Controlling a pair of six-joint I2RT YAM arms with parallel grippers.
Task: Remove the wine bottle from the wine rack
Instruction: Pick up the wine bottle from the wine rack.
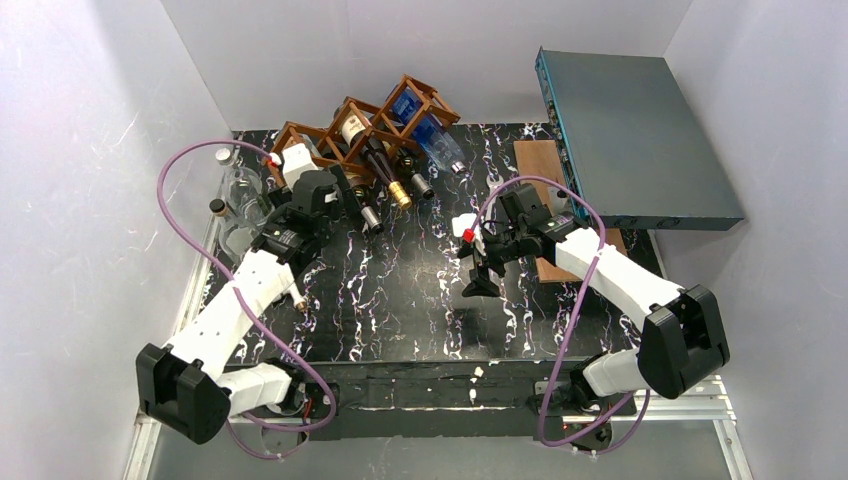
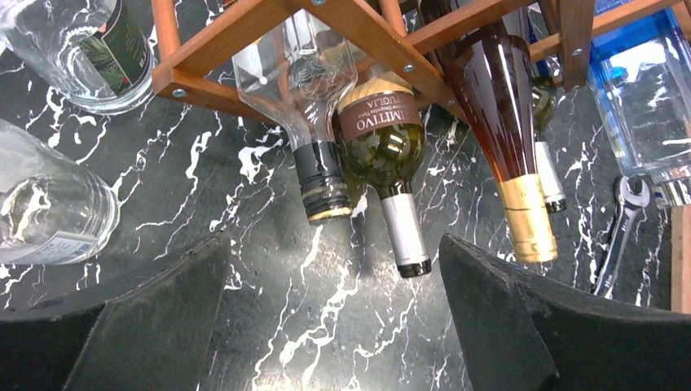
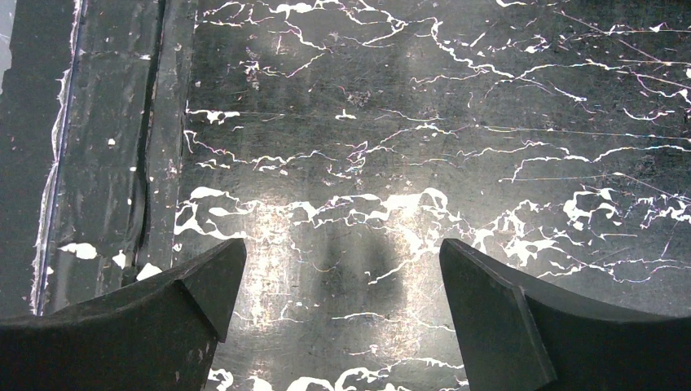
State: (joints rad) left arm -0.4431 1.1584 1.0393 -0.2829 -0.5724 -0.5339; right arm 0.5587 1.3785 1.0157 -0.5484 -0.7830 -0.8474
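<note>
Left gripper (image 2: pixel 334 244) agape and empty, angled toward wine rack (image 2: pixel 228 45); right gripper (image 3: pixel 342 248) likewise, downward.

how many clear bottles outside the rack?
2, both left of the reddish-brown wooden lattice rack: one clear glass bottle by its end, another nearer the arms. More may be hidden.

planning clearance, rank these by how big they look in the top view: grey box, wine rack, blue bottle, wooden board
1. grey box
2. wine rack
3. wooden board, unsure, since the box hides part of it
4. blue bottle, partly inside the rack
</note>
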